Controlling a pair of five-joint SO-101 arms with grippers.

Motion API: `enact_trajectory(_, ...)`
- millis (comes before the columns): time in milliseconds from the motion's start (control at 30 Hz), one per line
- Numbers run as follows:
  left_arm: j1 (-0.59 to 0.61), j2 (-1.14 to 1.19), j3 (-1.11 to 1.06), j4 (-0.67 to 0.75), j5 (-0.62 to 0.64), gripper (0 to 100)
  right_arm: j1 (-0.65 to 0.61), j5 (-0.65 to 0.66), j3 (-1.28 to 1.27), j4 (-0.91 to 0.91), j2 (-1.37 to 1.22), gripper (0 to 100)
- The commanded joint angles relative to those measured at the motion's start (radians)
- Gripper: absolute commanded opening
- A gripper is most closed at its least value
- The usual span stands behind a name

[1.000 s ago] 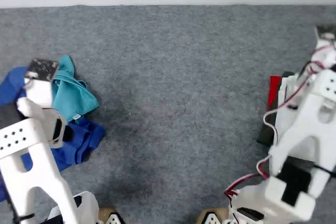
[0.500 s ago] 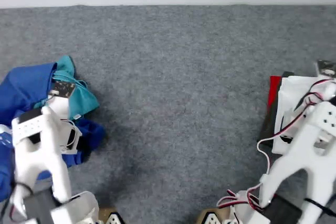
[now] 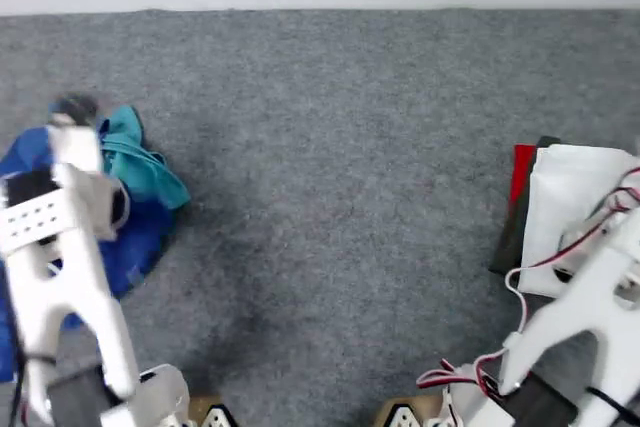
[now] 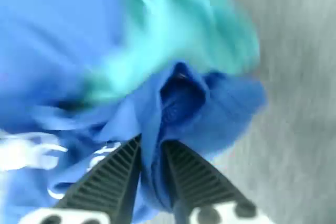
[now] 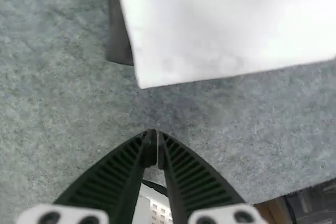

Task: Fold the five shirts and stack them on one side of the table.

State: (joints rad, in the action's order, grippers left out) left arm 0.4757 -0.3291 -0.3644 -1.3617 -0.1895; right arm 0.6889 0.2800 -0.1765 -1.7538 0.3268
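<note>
A crumpled blue shirt (image 3: 140, 237) lies at the table's left side with a teal shirt (image 3: 140, 172) bunched on its far edge. My left arm (image 3: 60, 217) stands over them. In the left wrist view my left gripper (image 4: 152, 142) is shut on a fold of the blue shirt (image 4: 210, 108), with the teal shirt (image 4: 199, 30) just beyond. At the right side sits a folded stack: a white shirt (image 3: 575, 207) on top, a dark one (image 3: 512, 242) and a red one (image 3: 522, 172) beneath. My right gripper (image 5: 156, 132) is shut on nothing, over bare table just short of the white shirt (image 5: 220, 19).
The grey felt table (image 3: 350, 147) stretches wide between the two piles. A pale wall runs along its far edge. My right arm (image 3: 590, 307) with its red and white wires stands at the front right corner, beside the stack.
My left arm has swung toward the far left, dragging the blue shirt into a tighter heap. My right arm has drawn back toward the front right, uncovering the white shirt.
</note>
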Motion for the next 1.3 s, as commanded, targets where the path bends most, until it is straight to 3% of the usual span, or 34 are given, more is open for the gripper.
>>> enact_trajectory(0, -0.037, -0.173, 0.245, -0.023, 0.095, 1, 0.068, 0.0, 0.014, -0.039, 0.082, 0.9)
enact_trajectory(267, -0.313, -0.21, 0.486, -0.02, 0.1, 1, 0.082, 0.215, 0.009, -0.035, 0.285, 0.9)
enact_trajectory(533, -0.72, -0.201, 0.539, 0.061, 0.097, 1, 0.085, 0.23, 0.008, -0.036, 0.348, 0.9)
enact_trajectory(733, -0.95, -0.071, 0.524, 0.114, 0.095, 1, 0.085, 0.23, -0.048, -0.038, 0.351, 0.9)
enact_trajectory(1033, -1.06, 0.259, 0.544, 0.094, 0.1, 4, 0.087, 0.23, -0.094, -0.038, 0.351, 0.9)
enact_trajectory(1167, -1.056, 0.264, 0.605, -0.034, 0.118, 17, 0.097, 0.23, -0.094, -0.038, 0.351, 0.9)
enact_trajectory(1267, -1.046, 0.264, 0.693, -0.173, 0.138, 19, 0.12, 0.232, -0.094, -0.033, 0.349, 0.9)
